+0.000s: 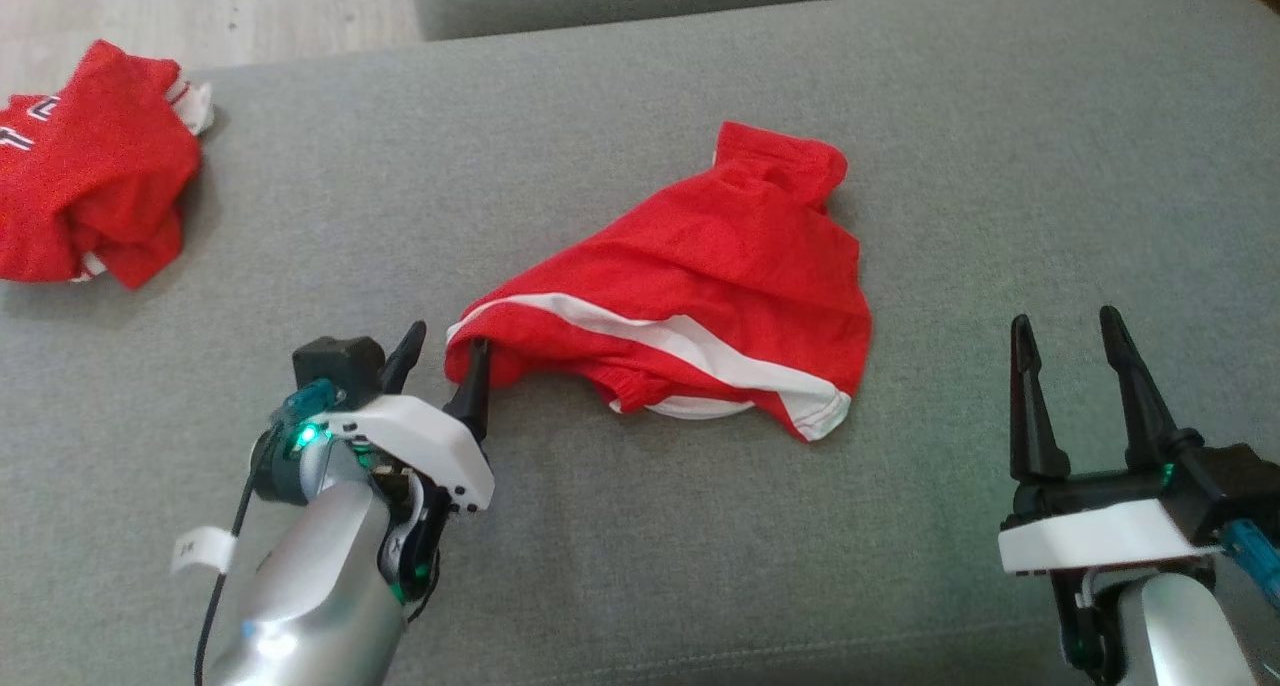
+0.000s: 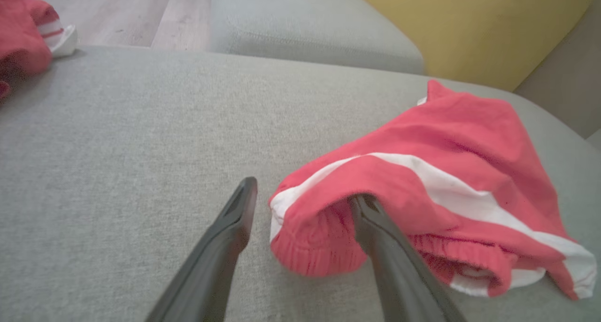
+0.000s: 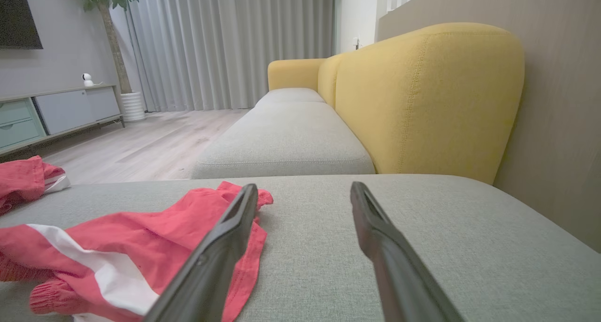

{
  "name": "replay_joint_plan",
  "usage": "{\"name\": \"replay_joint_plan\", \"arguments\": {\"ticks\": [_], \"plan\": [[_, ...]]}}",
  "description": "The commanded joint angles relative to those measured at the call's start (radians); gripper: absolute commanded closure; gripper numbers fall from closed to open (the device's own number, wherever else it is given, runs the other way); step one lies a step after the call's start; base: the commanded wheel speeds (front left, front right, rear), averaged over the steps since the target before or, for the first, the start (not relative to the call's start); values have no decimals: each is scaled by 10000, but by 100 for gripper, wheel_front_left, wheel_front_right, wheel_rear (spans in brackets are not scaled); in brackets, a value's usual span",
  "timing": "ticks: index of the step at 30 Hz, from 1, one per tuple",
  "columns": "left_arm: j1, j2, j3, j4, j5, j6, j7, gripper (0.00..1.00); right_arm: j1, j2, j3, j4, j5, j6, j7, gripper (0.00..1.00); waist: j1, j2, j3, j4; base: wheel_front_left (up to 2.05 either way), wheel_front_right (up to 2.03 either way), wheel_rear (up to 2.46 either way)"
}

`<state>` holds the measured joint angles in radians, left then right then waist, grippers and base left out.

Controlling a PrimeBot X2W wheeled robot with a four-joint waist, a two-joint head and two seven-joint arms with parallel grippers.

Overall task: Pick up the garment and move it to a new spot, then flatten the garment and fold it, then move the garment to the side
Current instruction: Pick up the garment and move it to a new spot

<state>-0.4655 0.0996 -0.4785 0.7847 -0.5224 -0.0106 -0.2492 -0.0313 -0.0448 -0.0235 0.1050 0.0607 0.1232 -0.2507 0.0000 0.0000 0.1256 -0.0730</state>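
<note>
Red garment (image 1: 700, 286) crumpled on cushion (image 1: 600, 146); left gripper (image 1: 450, 337) fingers spread, one under hem; right gripper (image 1: 1064, 317) fingers spread, empty

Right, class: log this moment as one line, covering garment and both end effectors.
garment: crumpled on grey cushion, not yet flat | left end effector: open, one finger under garment's edge | right end effector: open, clear of garment

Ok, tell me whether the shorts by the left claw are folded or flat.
Neither: the shorts lie bunched and rumpled on the cushion, one edge draped over a left claw finger.
</note>
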Motion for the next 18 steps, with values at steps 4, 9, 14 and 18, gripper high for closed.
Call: {"name": "replay_joint_plan", "arguments": {"ticks": [4,9,14,18], "plan": [[432,145,839,-1279,343,-240,-124,0,-152,-54,190,-113,-112,75,-110,0,0,0,-422,298,0,0,0],[1091,141,1216,-2118,589,-346,-124,0,-77,-54,139,9,-213,75,-110,0,0,0,-811,525,0,0,0],[2051,25,1781,-3222,949,-142,-125,0,73,-54,212,205,-269,75,-110,0,0,0,-1259,782,0,0,0],[2838,-169,2209,-4072,1277,67,-125,0,240,-54,275,410,-123,75,-110,0,0,0,-1465,1011,0,0,0]]}}
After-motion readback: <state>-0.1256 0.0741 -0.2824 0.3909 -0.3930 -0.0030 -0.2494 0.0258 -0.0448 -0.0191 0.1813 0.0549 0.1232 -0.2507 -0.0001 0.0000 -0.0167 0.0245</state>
